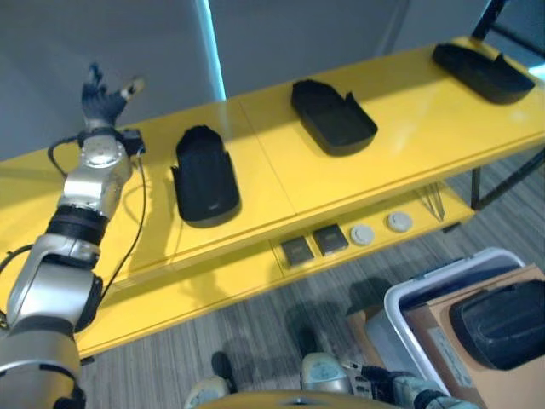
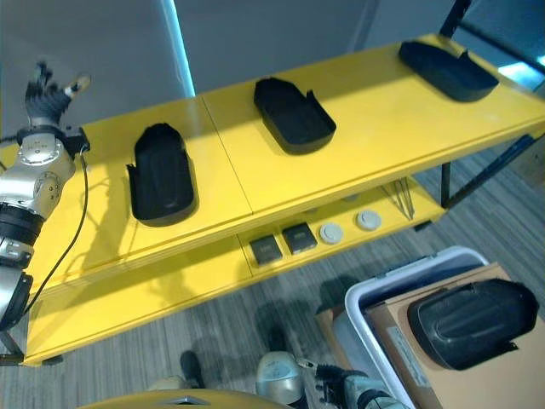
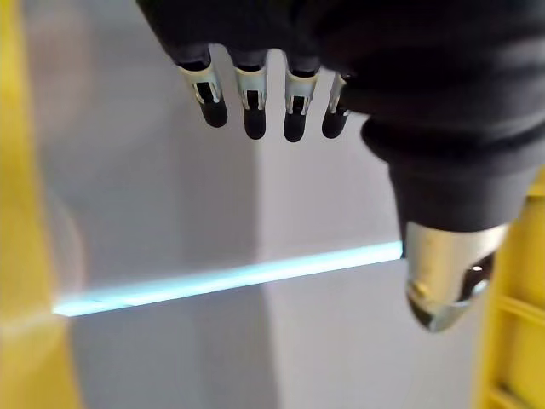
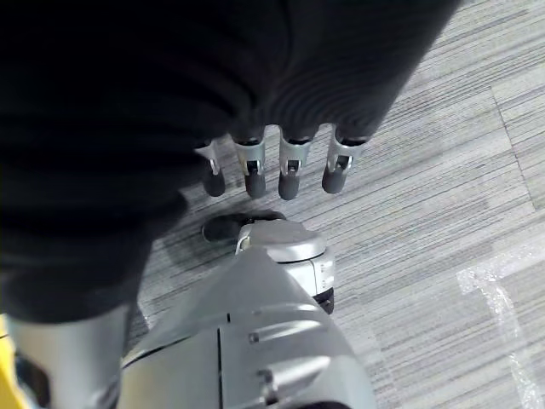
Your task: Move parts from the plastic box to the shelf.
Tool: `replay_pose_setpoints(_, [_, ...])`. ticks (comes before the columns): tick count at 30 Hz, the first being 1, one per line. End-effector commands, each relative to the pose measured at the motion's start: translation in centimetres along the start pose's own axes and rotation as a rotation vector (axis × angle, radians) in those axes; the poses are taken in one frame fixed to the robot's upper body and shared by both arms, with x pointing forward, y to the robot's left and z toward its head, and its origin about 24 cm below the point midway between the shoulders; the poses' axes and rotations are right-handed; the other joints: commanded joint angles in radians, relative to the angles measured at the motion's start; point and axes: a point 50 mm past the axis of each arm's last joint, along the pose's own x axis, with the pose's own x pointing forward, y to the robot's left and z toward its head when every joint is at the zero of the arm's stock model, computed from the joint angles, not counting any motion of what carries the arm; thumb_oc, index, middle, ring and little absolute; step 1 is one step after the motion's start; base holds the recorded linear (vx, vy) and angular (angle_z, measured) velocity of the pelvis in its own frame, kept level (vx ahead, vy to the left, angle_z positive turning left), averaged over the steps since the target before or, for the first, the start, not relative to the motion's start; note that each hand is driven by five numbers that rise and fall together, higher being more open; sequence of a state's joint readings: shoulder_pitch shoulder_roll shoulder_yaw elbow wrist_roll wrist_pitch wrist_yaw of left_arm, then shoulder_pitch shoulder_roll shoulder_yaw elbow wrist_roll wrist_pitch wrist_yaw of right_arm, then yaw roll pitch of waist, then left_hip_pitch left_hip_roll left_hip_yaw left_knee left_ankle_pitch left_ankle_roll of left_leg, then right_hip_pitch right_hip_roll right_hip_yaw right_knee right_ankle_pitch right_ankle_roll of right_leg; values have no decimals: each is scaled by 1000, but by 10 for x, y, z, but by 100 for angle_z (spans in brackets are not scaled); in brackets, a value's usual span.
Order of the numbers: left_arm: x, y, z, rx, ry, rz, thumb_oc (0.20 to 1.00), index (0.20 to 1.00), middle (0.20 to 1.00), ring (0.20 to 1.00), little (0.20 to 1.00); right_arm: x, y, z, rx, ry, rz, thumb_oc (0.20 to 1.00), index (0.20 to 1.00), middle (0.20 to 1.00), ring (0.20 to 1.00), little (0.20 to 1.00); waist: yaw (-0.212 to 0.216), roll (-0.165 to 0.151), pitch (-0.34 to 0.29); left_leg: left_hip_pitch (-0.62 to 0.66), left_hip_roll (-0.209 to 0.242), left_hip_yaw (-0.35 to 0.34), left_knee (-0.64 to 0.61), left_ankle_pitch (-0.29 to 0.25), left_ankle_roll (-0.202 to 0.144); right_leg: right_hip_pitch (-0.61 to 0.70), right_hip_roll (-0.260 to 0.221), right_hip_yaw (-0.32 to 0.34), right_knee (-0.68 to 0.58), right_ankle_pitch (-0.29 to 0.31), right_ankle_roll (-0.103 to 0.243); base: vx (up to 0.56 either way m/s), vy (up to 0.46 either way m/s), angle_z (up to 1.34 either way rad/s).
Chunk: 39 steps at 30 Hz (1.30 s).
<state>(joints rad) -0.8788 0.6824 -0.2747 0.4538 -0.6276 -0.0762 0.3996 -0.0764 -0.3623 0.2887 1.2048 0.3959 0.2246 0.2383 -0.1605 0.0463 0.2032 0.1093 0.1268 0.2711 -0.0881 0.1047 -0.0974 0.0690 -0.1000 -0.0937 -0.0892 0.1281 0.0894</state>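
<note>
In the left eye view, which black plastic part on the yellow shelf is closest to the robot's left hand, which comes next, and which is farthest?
Measured from the left hand, raised and open over the yellow shelf's left end:
1. Black plastic part at the left, beside the arm.
2. Black plastic part in the middle.
3. Black plastic part at the right end, farthest.

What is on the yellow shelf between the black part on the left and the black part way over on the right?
One more black part lies between the left part and the far right part on the yellow shelf, in both eye views.

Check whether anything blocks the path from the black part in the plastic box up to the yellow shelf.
Nothing visible blocks it. The black part lies uncovered on cardboard in the plastic box, and bare yellow shelf lies open between the parts already placed.
</note>
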Motion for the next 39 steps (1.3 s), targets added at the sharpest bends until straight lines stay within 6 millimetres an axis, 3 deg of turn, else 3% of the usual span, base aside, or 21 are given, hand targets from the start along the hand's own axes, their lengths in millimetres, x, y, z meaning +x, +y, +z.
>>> replay_pose_setpoints(1, [-9,-15,44,-107,-256,-119,200,200,200,200,200,-1,-6,-9,9,62,-38,1000,1000,1000,1000,1000,16,14,-6,-4,-16,-14,7,-87,2,54,26,-29,8,-141,-21,-45,15,-1])
replay_pose_setpoints(3, [-29,-27,44,-164,-254,-249,200,200,200,200,200,1,-2,-13,30,68,-31,1000,1000,1000,1000,1000,37,6,-19,6,-15,-23,5,-92,5,67,23,-40,6,-144,-22,-72,13,-2])
replay_pose_setpoints(6, [-74,-42,22,-273,-189,-430,200,200,200,200,200,5,9,-18,74,73,-27,1000,1000,1000,1000,1000,76,-8,-34,26,-19,-44,1,-110,17,90,15,-64,2,-152,-22,-46,12,3])
replay_pose_setpoints(8, [-84,-43,11,-309,-146,-441,200,200,200,200,200,5,12,-20,76,81,-23,1000,1000,1000,1000,1000,85,-11,-37,30,-21,-49,1,-115,20,95,13,-69,2,-154,-20,-23,26,21])
replay_pose_setpoints(9, [-100,-48,-2,-302,-119,-494,200,200,200,200,200,6,15,-27,53,102,-14,1000,1000,1000,1000,1000,96,-16,-42,34,-23,-53,1,-122,26,96,10,-76,2,-153,-16,-22,23,25])
replay_pose_setpoints(14, [-124,-56,-17,-369,-68,-579,200,200,200,200,200,6,18,-39,62,127,-11,1000,1000,1000,1000,1000,114,-27,-48,33,-28,-61,1,-135,36,93,6,-86,2,-146,-6,-7,14,14])
replay_pose_setpoints(17, [-145,-70,-29,-376,-1,-720,200,200,200,200,200,7,21,-42,41,143,5,1000,1000,1000,1000,1000,129,-29,-49,26,-34,-70,1,-142,42,90,5,-95,2,-143,-4,-5,10,12])
replay_pose_setpoints(22, [-178,-85,-47,-446,170,-852,200,200,200,200,200,7,21,-31,90,106,2,1000,1000,1000,1000,1000,142,-22,-47,16,-40,-73,1,-147,48,82,3,-104,2,-142,-2,-5,14,12])
replay_pose_setpoints(31, [-210,-82,-89,-420,401,-805,200,200,200,200,200,7,20,-24,104,94,0,1000,1000,1000,1000,1000,144,-11,-33,8,-50,-61,1,-152,54,67,-3,-111,2,-137,6,7,5,-10])
replay_pose_setpoints(39, [-204,-76,-93,-432,377,-695,200,200,200,200,200,6,18,-30,105,106,-5,1000,1000,1000,1000,1000,130,-1,-10,-9,-51,-51,1,-151,54,43,-4,-102,2,-133,6,18,-9,7])
